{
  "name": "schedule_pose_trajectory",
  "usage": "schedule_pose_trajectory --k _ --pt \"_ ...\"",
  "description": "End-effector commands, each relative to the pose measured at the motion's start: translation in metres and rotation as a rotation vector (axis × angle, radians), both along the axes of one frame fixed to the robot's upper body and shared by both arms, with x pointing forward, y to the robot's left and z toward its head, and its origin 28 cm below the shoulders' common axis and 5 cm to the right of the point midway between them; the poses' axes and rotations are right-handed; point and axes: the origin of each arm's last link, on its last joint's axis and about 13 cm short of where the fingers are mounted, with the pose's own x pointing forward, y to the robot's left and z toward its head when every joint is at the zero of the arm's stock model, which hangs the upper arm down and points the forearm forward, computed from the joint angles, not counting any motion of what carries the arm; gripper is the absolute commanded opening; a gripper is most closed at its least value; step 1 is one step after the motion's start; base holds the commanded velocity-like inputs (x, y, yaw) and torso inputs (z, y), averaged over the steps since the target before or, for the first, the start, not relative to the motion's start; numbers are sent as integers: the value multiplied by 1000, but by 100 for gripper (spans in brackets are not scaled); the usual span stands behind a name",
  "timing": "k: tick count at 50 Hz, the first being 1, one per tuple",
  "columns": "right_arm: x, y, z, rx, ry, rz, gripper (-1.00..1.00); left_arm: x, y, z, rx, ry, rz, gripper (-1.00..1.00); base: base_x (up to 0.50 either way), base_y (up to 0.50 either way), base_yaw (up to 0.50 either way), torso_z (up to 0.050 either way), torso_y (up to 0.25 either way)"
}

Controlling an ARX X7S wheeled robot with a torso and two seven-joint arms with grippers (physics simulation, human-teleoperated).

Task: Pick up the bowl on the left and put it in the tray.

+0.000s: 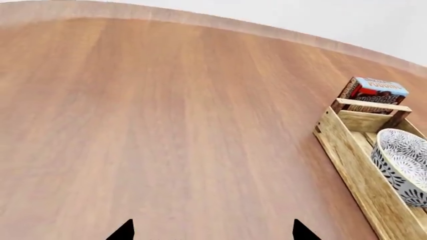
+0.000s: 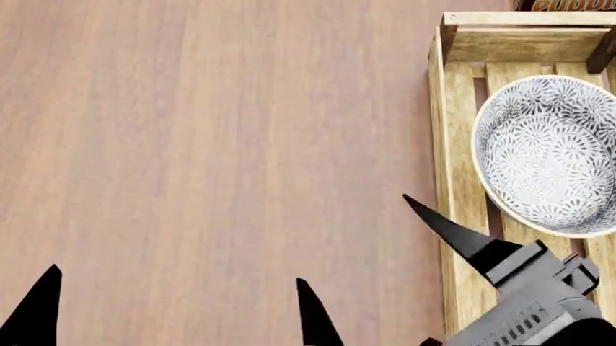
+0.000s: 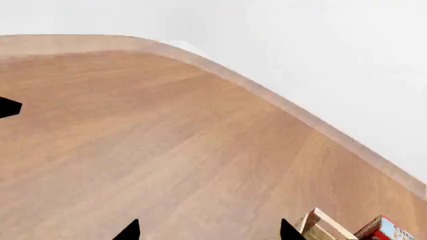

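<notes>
Bowl (image 2: 549,162) sitting in the tray (image 2: 451,216), my pincers hanging spread and holding nothing.

Round ceramic, white under a fine grey-blue floral print with a cream rim, is resting on the slatted light-wood bottom near the tray's far end, where darker corner posts are standing. My left gripper (image 2: 178,306) is hovering over the smooth brown wood-grain table (image 2: 212,144) beside the tray; my right gripper (image 3: 208,231) is also showing black pointed tips wide apart. A pudding box (image 1: 371,93) is standing just beyond the tray.
</notes>
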Motion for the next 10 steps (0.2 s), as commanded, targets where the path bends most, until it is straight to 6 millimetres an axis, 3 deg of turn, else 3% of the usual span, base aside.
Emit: schedule_pose_trajectory --k 1,2,6,10 --pt "-63 -36 -39 641 -38 -388 100 -38 14 -1 -29 -65 -38 100 0 0 0 0 0" --pt "-75 -31 -53 668 88 -358 100 -43 15 -2 -30 -77 -66 100 0 0 0 0 0" --pt "-89 -17 -70 738 104 -252 100 -52 14 -6 -28 -56 -115 100 0 0 0 0 0" --pt "-98 -11 -87 835 269 -126 100 -62 11 -8 -60 -45 -165 100 0 0 0 0 0"
